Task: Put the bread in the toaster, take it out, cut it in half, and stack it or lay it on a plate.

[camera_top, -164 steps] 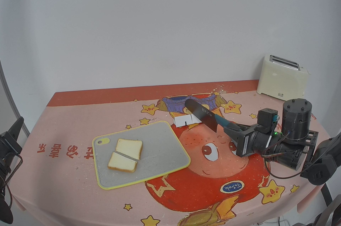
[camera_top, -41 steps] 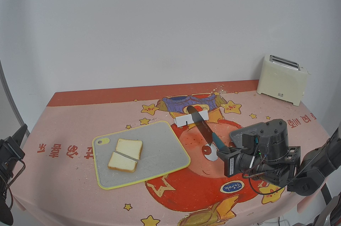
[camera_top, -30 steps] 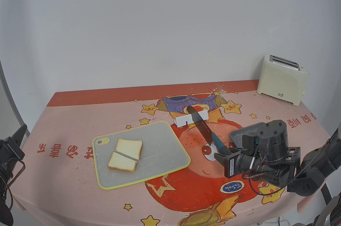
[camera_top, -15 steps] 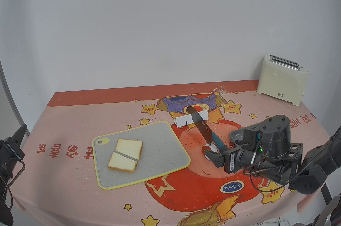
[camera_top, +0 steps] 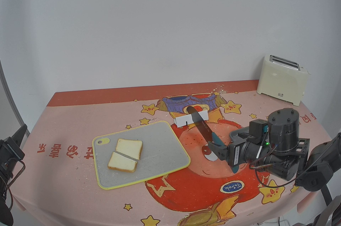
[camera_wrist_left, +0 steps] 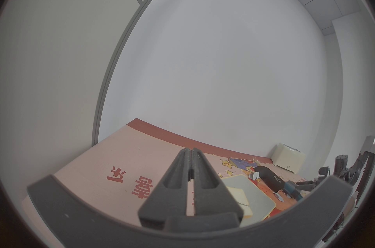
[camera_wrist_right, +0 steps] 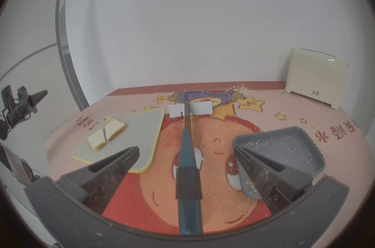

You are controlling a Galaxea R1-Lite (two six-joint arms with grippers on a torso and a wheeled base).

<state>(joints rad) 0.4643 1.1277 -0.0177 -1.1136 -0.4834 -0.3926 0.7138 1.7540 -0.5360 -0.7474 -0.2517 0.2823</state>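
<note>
Your right gripper is wide open and holds nothing. It hangs low over the right side of the table. The knife runs between its two fingers, but the fingers do not touch it. There is a clear gap on each side of the blue-green handle.

The far end of the dark blade sits in the slot of a small white holder near the middle of the table. The handle points back toward the gripper. It may be that the near end of the handle lies on the table, but from here I cannot tell for sure.

The bread is cut into two pieces. They lie side by side, with a thin gap between them, on the grey cutting board. The board has a yellow rim and sits left of the knife.

The grey tray stands on the table just right of the knife handle, with crumbs in it. The toaster stands at the far right corner, well apart from the bread.

Your left gripper is squeezed tight with nothing in it. It hangs off the near left edge of the table, well apart from the cutting board.
</note>
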